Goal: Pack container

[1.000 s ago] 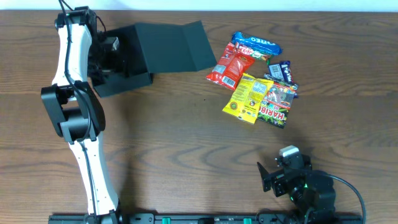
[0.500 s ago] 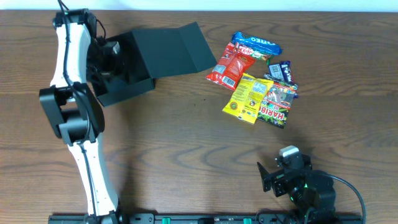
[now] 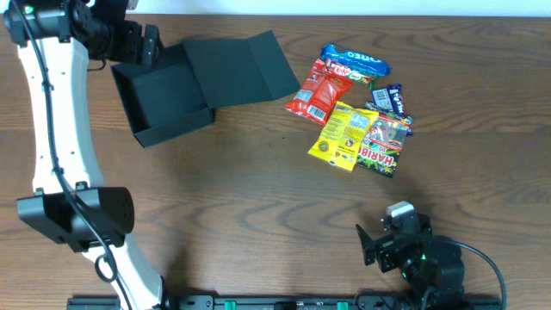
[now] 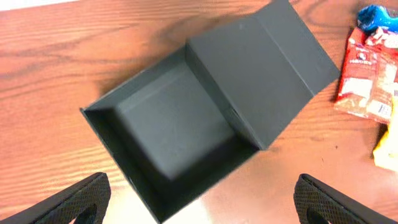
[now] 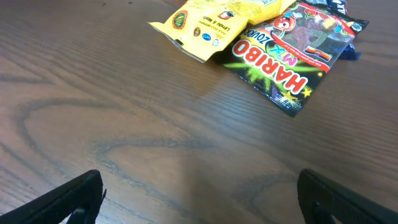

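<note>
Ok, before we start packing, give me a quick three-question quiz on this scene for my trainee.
1. Multiple choice: what lies inside the container? A) two packets B) nothing C) one packet
2. True or false: the container's flap lid is folded shut.
3. Short answer: which packet lies nearest the right arm's jaws, which stand open?

Key: 1 B, the container is empty. 2 False, the lid lies open toward the snacks. 3 The Haribo bag.
</note>
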